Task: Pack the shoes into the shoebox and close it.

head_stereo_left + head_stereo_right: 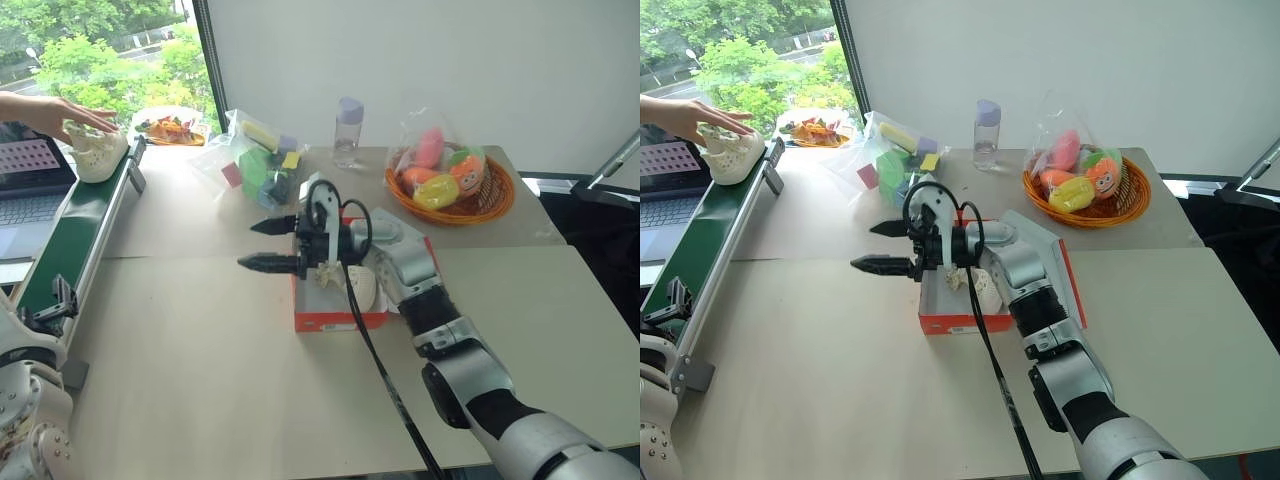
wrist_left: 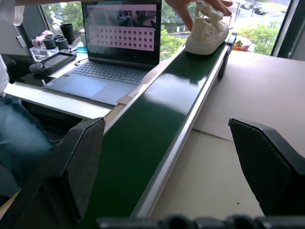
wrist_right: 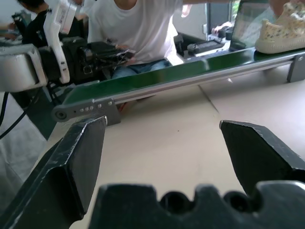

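Left wrist view showed a cream shoe [image 2: 206, 32] under a person's hand [image 2: 198, 7] at the conveyor's [image 2: 157, 119] far end, straight ahead of the left gripper's [image 2: 174, 167] spread, empty jaws. The right gripper [image 1: 268, 244], jaws also spread, hovered beside the shoebox [image 1: 335, 318] mid-counter, the box already holding one shoe [image 1: 358, 285].

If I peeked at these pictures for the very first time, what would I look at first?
Probably the right gripper, black fingers wide apart and holding nothing, hanging in the middle of the table just above the shoebox, which already has one cream shoe inside. Next, the far left, where a person's hand rests on the other shoe at the far end of the green conveyor belt.
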`<state>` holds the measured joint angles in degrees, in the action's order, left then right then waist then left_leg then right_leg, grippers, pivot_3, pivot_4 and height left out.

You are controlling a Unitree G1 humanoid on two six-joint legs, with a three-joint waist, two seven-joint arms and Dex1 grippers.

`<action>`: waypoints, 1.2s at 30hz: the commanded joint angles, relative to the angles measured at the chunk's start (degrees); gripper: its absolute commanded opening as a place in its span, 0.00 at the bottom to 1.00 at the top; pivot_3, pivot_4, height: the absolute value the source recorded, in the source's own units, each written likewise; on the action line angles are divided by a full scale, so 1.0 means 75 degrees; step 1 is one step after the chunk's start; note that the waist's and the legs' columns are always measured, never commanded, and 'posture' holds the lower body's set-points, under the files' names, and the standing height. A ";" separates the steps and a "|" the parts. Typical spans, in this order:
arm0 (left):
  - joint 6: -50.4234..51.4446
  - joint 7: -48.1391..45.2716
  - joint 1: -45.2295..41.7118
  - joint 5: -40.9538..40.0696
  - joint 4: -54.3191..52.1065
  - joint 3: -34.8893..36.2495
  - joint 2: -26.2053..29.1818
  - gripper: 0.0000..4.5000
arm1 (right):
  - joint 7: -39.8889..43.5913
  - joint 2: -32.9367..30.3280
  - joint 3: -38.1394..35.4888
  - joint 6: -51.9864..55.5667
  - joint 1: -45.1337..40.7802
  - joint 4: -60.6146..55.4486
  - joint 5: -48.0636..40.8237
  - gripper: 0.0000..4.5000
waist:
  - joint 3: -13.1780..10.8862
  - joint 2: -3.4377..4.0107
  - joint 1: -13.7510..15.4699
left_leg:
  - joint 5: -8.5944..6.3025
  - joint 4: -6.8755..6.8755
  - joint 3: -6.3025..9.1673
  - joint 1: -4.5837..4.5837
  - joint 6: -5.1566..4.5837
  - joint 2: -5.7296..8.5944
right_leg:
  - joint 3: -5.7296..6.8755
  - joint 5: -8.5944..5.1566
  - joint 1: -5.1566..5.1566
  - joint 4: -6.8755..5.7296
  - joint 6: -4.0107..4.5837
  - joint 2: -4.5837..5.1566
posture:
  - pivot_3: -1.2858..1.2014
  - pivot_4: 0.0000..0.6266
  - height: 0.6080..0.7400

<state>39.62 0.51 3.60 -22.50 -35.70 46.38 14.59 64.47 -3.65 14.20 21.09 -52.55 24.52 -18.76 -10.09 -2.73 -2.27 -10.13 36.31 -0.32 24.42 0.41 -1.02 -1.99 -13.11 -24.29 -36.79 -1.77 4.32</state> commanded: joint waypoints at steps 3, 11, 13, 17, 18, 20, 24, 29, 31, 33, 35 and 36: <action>-0.0846 -0.0247 0.0161 0.0061 0.0822 0.0194 0.0306 0.98 | 0.0046 0.0146 0.0102 -0.0382 0.0183 -0.0278 0.0116 1.00 | 0.0000 0.0000 -0.0019 | 0.0001 0.0001 -0.0002 -0.0001 -0.0002 0.0002 | 0.0000 0.0000 0.0000 -0.0002 0.0000 -0.0002 | 0.52 0.24 1.00; -0.1703 -0.0877 0.0245 0.0030 0.2201 0.0256 0.1128 0.98 | -0.0045 0.0171 0.0083 -0.0308 0.0418 -0.0605 0.0161 1.00 | 0.0000 0.0000 -0.0021 | 0.0002 0.0000 -0.0004 -0.0003 -0.0003 0.0002 | 0.0002 -0.0001 -0.0002 -0.0001 0.0001 -0.0004 | 0.52 0.24 1.00; -0.1980 -0.1272 0.0324 0.0022 0.2596 0.0213 0.1428 0.98 | -0.0082 0.0149 0.0084 -0.0239 0.0488 -0.0740 0.0157 1.00 | 0.0000 0.0001 -0.0021 | -0.0001 -0.0002 -0.0004 -0.0003 0.0001 0.0002 | 0.0001 -0.0001 -0.0004 -0.0002 0.0002 -0.0001 | 0.52 0.24 1.00; -0.2564 -0.1901 0.0383 0.0121 0.3741 0.0270 0.2086 0.98 | -0.0050 -0.0029 0.0189 -0.0056 0.0704 -0.1140 0.0169 1.00 | -0.0002 0.0003 -0.0024 | -0.0001 -0.0004 -0.0006 -0.0005 0.0003 -0.0004 | 0.0004 -0.0003 -0.0007 -0.0001 0.0006 0.0001 | 0.52 0.24 1.00; -0.2652 -0.2022 0.0363 0.0107 0.4025 0.0312 0.2273 0.98 | -0.0010 -0.0118 0.0217 0.0023 0.0773 -0.1286 0.0162 1.00 | -0.0002 0.0003 -0.0024 | -0.0002 -0.0007 -0.0006 -0.0005 0.0003 -0.0005 | 0.0003 -0.0004 -0.0009 0.0000 0.0007 0.0003 | 0.52 0.24 1.00; -0.2798 -0.2186 0.0335 0.0055 0.4369 0.0331 0.2517 0.98 | 0.0023 -0.0256 0.0236 0.0149 0.0864 -0.1480 0.0145 1.00 | -0.0002 0.0004 -0.0024 | -0.0002 -0.0009 -0.0005 -0.0005 0.0003 -0.0006 | 0.0005 -0.0005 -0.0011 0.0002 0.0008 0.0004 | 0.52 0.24 1.00; -0.2946 -0.2400 0.0255 -0.0009 0.4970 0.0308 0.2828 0.98 | 0.0039 -0.0492 0.0308 0.0356 0.0995 -0.1769 0.0146 1.00 | -0.0002 0.0004 -0.0022 | -0.0003 -0.0011 -0.0003 -0.0005 0.0005 -0.0007 | 0.0005 -0.0005 -0.0012 0.0003 0.0008 0.0012 | 0.52 0.24 1.00; -0.2962 -0.2884 0.0304 0.0006 0.5414 0.0007 0.3028 0.98 | -0.0054 -0.0693 0.0291 0.0615 0.1130 -0.2128 0.0088 1.00 | -0.0002 0.0004 -0.0023 | -0.0004 -0.0019 -0.0002 -0.0007 0.0006 -0.0008 | 0.0003 -0.0004 -0.0015 0.0003 0.0010 0.0016 | 0.52 0.24 1.00; -0.3041 -0.2908 0.0282 0.0074 0.5646 -0.0003 0.3086 0.98 | -0.0101 -0.0781 0.0268 0.0698 0.1186 -0.2253 0.0080 1.00 | -0.0002 0.0004 -0.0023 | -0.0004 -0.0021 -0.0003 -0.0006 0.0006 -0.0008 | 0.0002 -0.0004 -0.0017 0.0004 0.0010 0.0019 | 0.52 0.24 1.00; -0.3081 -0.3042 0.0293 0.0108 0.5867 -0.0085 0.3125 0.98 | -0.0165 -0.0852 0.0242 0.0795 0.1237 -0.2367 0.0064 1.00 | -0.0002 0.0004 -0.0026 | -0.0004 -0.0026 -0.0002 -0.0007 0.0007 -0.0009 | 0.0001 -0.0004 -0.0020 0.0004 0.0011 0.0021 | 0.52 0.24 1.00; -0.3110 -0.3190 0.0311 0.0117 0.5963 -0.0194 0.3140 0.98 | -0.0193 -0.0928 0.0243 0.0867 0.1281 -0.2463 0.0045 1.00 | -0.0002 0.0003 -0.0026 | -0.0004 -0.0032 -0.0002 -0.0007 0.0007 -0.0010 | 0.0000 -0.0004 -0.0024 0.0004 0.0013 0.0023 | 0.52 0.24 1.00; -0.3116 -0.3234 0.0298 0.0109 0.6002 -0.0228 0.3151 0.98 | -0.0208 -0.0961 0.0250 0.0898 0.1299 -0.2505 0.0043 1.00 | -0.0002 0.0003 -0.0025 | -0.0004 -0.0035 -0.0002 -0.0007 0.0008 -0.0009 | 0.0000 -0.0004 -0.0025 0.0004 0.0014 0.0026 | 0.52 0.24 1.00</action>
<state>17.63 -22.76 5.73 -21.81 9.62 44.77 36.74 63.26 -10.64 17.07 27.22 -42.88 8.68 -17.03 -10.11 -2.70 -2.46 -10.16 36.03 -0.34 24.36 0.47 -1.09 -1.99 -13.14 -24.50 -36.76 -1.66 4.53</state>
